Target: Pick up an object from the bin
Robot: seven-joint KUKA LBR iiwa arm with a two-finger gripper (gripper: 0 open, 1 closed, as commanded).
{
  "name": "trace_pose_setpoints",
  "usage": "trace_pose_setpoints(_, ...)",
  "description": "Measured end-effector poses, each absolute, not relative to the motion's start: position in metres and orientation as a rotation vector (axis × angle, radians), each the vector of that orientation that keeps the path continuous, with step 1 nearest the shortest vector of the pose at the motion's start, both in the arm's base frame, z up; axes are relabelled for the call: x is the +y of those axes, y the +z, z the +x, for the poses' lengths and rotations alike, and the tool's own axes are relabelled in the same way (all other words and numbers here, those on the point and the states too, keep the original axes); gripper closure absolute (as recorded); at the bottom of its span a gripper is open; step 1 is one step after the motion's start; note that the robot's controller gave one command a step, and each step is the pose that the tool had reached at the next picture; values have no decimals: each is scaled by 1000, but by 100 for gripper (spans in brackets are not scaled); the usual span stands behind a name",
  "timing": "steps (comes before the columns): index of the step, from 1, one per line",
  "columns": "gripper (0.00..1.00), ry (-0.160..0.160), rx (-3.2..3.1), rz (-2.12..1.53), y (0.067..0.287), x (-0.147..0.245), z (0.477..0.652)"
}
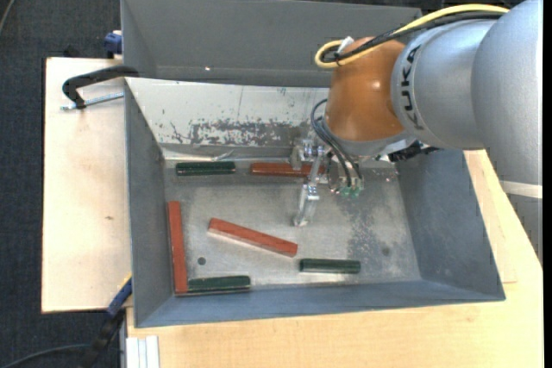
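Note:
My gripper (pixel 304 214) hangs low over the middle of the bin floor, under the orange wrist cover. A red flat stick (pixel 252 237) lies slanted on the floor just to its front left, apart from it. A red-brown stick (pixel 278 171) lies along the back wall, close behind the gripper and partly hidden by it. To the front right of the gripper, a dark green stick (pixel 329 266) rests on the floor.
Another dark green stick (pixel 205 170) lies at the back left. A long red stick (pixel 177 246) runs along the left wall, with a dark green stick (pixel 219 282) at its front end. The arm covers the bin's right rear.

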State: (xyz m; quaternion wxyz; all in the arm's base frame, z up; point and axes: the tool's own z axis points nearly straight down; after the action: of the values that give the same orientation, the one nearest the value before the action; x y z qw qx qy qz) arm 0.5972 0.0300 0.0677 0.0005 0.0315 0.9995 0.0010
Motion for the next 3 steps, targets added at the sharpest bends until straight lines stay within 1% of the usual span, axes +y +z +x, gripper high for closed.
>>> trace_pose_setpoints(1, 0, 6, 3122, 288, 102, 55, 588)
trace_pose_setpoints(2, 0, 6, 3122, 289, 114, 78, 581)
trace_pose_setpoints(3, 0, 2, 3116, 460, 68, 115, 522)
